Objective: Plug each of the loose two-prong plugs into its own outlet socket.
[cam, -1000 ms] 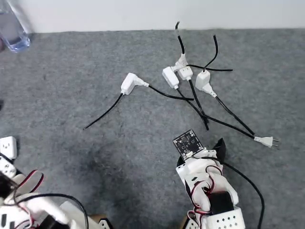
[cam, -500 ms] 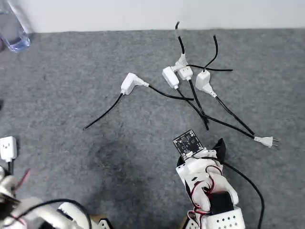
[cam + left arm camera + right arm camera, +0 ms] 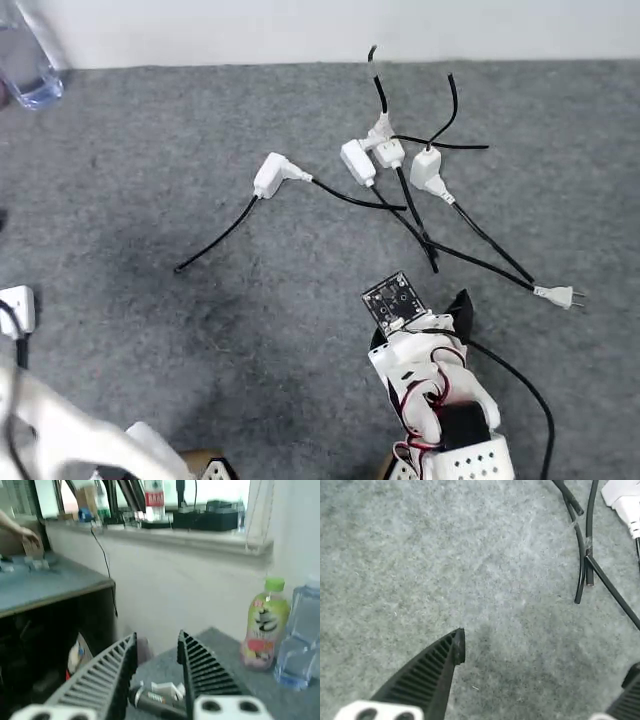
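The right claw (image 3: 545, 660) hangs wide open over bare grey desk (image 3: 420, 555) with nothing between its jaws; black cords (image 3: 584, 555) and a white plug body (image 3: 625, 495) lie near it. From above, the right arm (image 3: 435, 385) sits at the desk's near edge. A loose two-prong plug (image 3: 557, 295) lies on its right, apart from it. Farther out, a cluster (image 3: 385, 152) of white plugs and sockets lies among crossed cords, and an angled white piece (image 3: 270, 175) lies alone on the left of them. The left claw (image 3: 156, 637) is open and empty, raised and aimed at the room, with two bottles (image 3: 265, 625) beyond it. The left arm (image 3: 45, 435) is at the near left corner, beside a white block (image 3: 15, 305) on a cord.
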`<control>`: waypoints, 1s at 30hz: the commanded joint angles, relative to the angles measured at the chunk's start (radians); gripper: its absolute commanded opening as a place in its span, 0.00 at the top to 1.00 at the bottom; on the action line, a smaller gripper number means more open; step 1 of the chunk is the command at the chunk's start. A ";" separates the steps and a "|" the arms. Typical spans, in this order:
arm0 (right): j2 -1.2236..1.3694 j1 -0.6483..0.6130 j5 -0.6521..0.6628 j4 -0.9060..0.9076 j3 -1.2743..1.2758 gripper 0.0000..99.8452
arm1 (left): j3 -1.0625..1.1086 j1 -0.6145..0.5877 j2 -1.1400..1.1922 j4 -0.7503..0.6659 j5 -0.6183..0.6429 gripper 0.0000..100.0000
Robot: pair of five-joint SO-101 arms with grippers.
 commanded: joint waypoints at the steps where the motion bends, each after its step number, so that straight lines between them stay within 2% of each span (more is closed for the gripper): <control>1: -0.018 -0.004 0.003 0.010 0.011 0.54 | -0.087 0.043 0.158 0.166 -0.072 0.87; 10: -0.018 -0.004 0.003 0.010 0.011 0.54 | -0.219 0.072 0.453 0.298 -0.210 0.87; 18: -0.018 -0.004 0.003 0.010 0.011 0.54 | -0.421 0.118 0.796 0.628 -0.391 0.87; 24: -0.018 -0.004 0.003 0.010 0.011 0.54 | -0.611 0.126 1.020 0.835 -0.399 0.86; 30: -0.018 -0.004 0.003 0.010 0.011 0.54 | -0.771 0.103 1.172 0.945 -0.425 0.76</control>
